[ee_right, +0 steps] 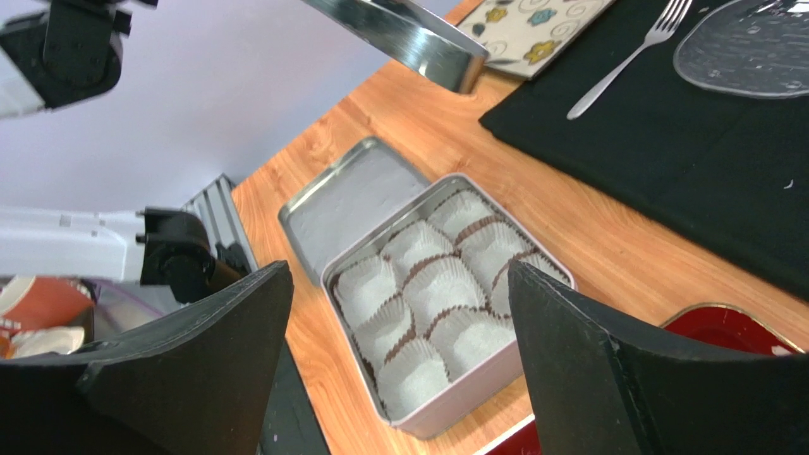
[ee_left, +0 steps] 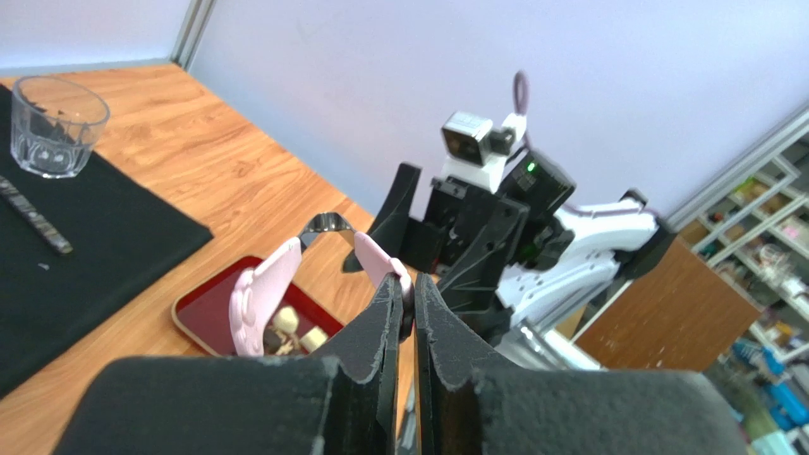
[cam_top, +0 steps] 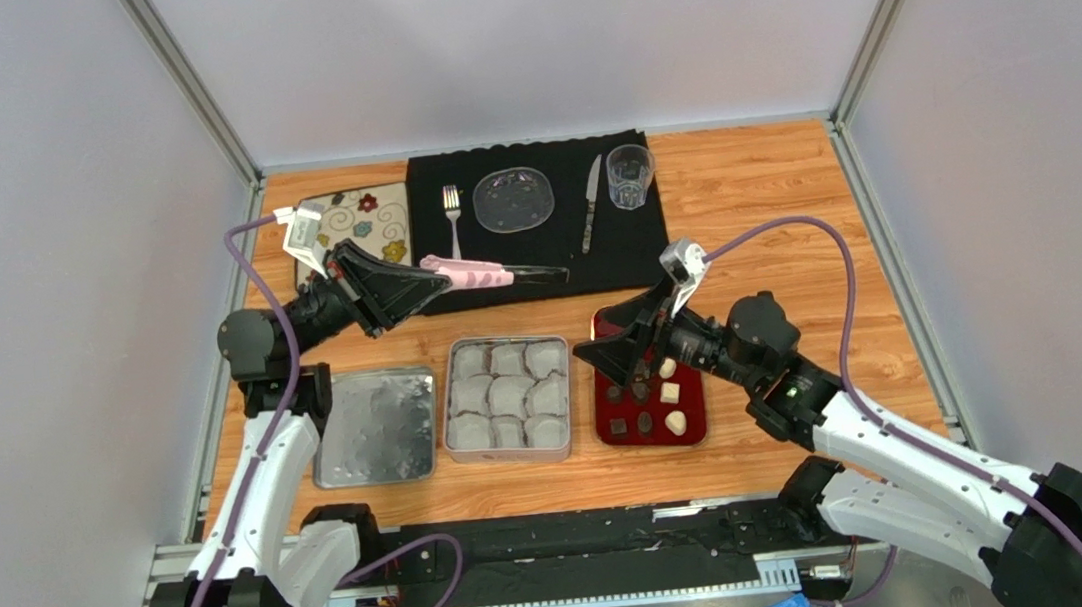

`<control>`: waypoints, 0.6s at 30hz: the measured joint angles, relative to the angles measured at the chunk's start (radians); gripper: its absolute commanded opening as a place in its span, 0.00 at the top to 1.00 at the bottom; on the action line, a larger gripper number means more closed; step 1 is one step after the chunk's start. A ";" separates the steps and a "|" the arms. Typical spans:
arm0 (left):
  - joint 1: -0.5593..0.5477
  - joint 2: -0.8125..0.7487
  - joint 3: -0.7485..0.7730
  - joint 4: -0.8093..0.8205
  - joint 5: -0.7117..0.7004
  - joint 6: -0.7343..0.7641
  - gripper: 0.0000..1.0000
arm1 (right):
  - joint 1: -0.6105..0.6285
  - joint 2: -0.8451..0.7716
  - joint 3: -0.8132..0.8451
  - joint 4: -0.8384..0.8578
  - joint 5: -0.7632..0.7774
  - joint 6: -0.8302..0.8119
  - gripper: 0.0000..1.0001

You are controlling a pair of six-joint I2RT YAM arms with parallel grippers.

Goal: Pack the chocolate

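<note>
Leftmost, one flower-printed card [cam_top: 351, 230] lies at the table's far left. Just right of it the left gripper [cam_top: 420, 274] is clenched on pink-handled tongs [cam_top: 468, 271], which are held in the air over the near edge of the black mat [cam_top: 563, 166]. On the mat lie one fork [cam_top: 454, 219], one clear glass plate [cam_top: 514, 198], one knife [cam_top: 593, 203] and one tumbler [cam_top: 629, 174].

Nearer, in a row, sit one tin lid [cam_top: 376, 427], one open tin [cam_top: 447, 412] holding nine crinkled white paper cups [cam_top: 510, 396], and one red tray [cam_top: 621, 434]. The chocolate [cam_top: 672, 394] lies on the tray. Three cream-white pieces and at least three dark ones show, and more may be hidden under the right gripper [cam_top: 626, 360]. It hangs over the tray's far left part with its fingers spread wide, grasping nothing.
</note>
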 measured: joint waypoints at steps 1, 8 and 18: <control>0.000 -0.004 0.000 0.011 -0.022 -0.031 1.00 | 0.000 0.006 -0.015 0.026 0.012 0.016 0.13; 0.005 -0.068 -0.018 0.043 -0.102 -0.166 1.00 | -0.010 0.105 -0.015 0.284 -0.003 0.120 0.13; 0.005 -0.108 -0.089 0.082 -0.108 -0.228 1.00 | -0.051 0.301 0.048 0.597 -0.132 0.356 0.13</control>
